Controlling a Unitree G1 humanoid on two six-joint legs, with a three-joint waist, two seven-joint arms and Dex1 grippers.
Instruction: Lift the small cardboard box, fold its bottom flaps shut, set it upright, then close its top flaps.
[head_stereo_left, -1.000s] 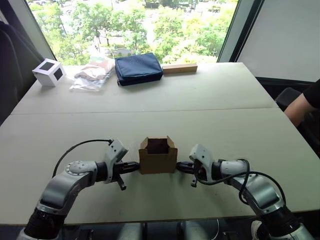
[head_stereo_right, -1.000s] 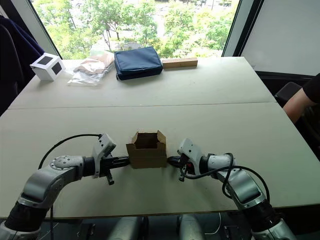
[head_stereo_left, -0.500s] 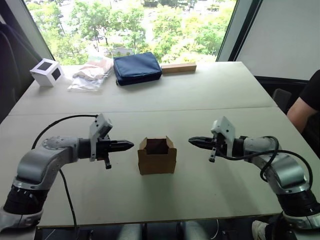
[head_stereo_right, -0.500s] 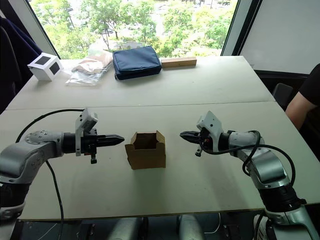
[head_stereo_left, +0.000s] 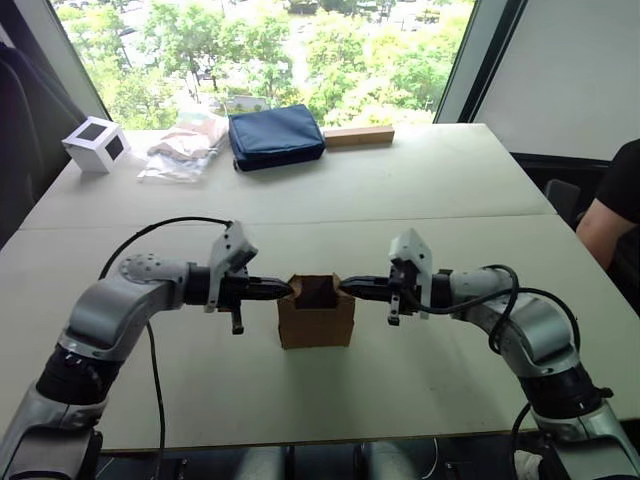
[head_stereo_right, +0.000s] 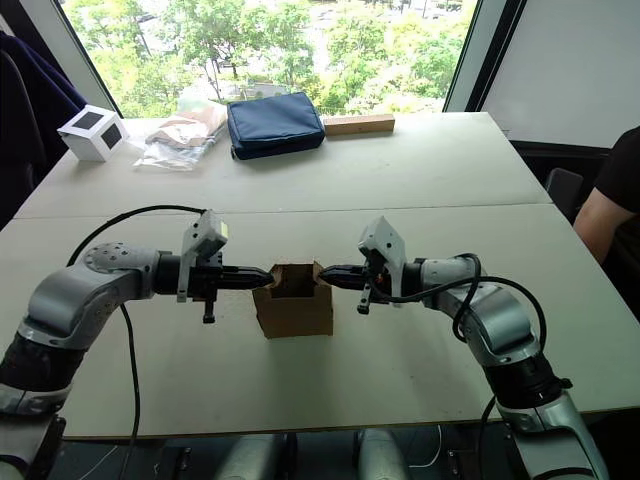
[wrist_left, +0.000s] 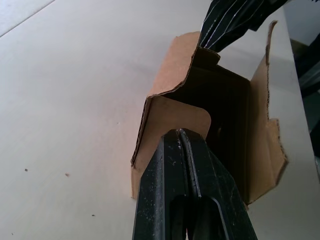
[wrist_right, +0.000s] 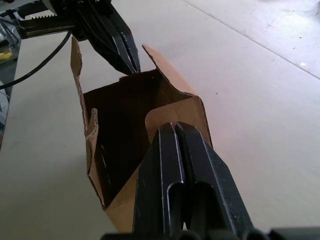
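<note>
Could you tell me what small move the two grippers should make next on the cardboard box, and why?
Probably push both tips inward and down to fold the side top flaps over the opening. The small cardboard box stands upright on the table with its top open, and the shut left gripper and shut right gripper sit at those flaps.

Both arms wear smooth silver-grey shells, rounded at the joints, with black bands between the segments. A thin black cable loops free above each forearm, on the left and right sides of the head views. A pale grey, boxy block sits on each wrist. The left tool (head_stereo_left: 284, 288) has two long, slim black fingers (wrist_left: 192, 170), scuffed with pale specks, a fine seam between them. The right tool (head_stereo_left: 346, 286) matches it, its fingers (wrist_right: 185, 150) glossy black and tapering.
</note>
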